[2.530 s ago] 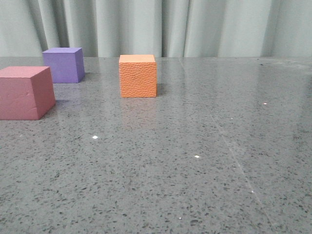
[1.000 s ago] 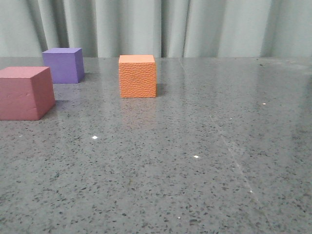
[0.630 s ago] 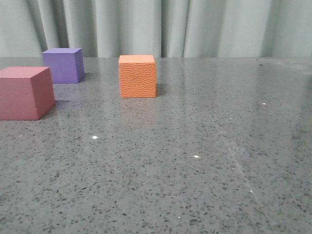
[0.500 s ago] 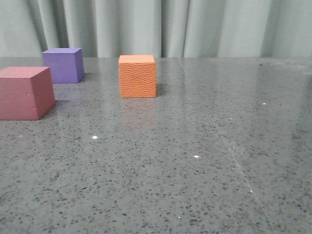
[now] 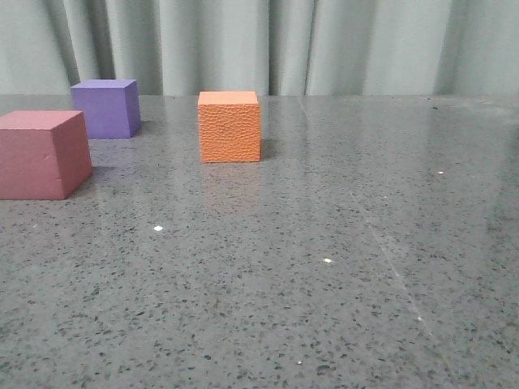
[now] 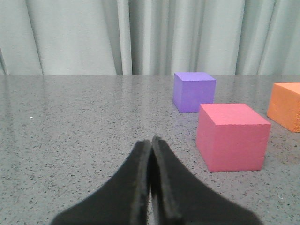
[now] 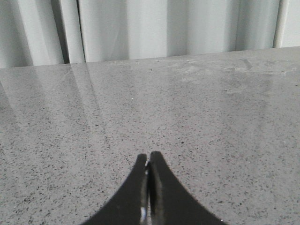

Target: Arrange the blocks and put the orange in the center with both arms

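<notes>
The pink-red foam cube (image 5: 42,154) sits at nine o'clock on the speckled grey table (image 5: 324,267) in the front view, the purple cube (image 5: 105,108) at ten, and the orange cube (image 5: 230,126) near twelve. All look light and slightly squashy; the orange one's pebbled skin should grip well, taken by opposite flat faces. The left gripper (image 6: 151,143) hangs low, fingers pressed together, holding nothing. So does the right gripper (image 7: 148,157), with no cube ahead.
</notes>
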Controlling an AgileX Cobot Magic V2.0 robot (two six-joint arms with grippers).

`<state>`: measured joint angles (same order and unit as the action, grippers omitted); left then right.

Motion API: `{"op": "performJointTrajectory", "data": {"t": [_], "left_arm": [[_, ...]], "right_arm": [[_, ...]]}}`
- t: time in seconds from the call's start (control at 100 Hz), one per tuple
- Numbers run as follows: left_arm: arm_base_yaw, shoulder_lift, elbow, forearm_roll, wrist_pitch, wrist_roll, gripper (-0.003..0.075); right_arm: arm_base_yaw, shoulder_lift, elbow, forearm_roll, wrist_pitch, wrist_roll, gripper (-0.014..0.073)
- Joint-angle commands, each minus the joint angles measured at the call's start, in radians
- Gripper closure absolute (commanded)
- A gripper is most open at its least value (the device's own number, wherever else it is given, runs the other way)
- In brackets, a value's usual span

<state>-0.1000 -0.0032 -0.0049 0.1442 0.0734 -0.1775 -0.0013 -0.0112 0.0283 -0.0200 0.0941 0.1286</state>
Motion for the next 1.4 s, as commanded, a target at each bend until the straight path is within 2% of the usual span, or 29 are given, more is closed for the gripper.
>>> {"op": "performJointTrajectory", "data": {"t": [0.0, 0.5, 0.8, 1.05, 1.23, 1.39], "left_arm": [[0.0, -0.033, 0.054, -0.001, -0.089, -0.002, 0.073], [0.0, -0.033, 0.054, -0.001, -0.094, -0.002, 0.073], [0.0, -0.033, 0.033, -0.009, -0.34, -0.002, 0.073], [0.0, 0.07, -0.223, -0.085, -0.128, -0.002, 0.073], [0.0, 0.293, -0.516, -0.083, 0.09, -0.002, 0.073], [0.0, 0.516, -0.786, -0.085, 0.346, -0.002, 0.073]], "right_arm": [[-0.007, -0.022, -0.015, 0.001, -0.085, -0.011, 0.0661], [-0.007, -0.022, -0.015, 0.001, -0.085, -0.011, 0.0661], [-0.007, -0.022, -0.015, 0.001, -0.085, -0.011, 0.0661], [-0.007, -0.022, -0.015, 0.001, -0.085, -0.011, 0.0661], [-0.007, -0.022, -0.015, 0.001, -0.085, -0.011, 0.0661], [-0.007, -0.022, -0.015, 0.001, -0.085, -0.011, 0.0661]]}}
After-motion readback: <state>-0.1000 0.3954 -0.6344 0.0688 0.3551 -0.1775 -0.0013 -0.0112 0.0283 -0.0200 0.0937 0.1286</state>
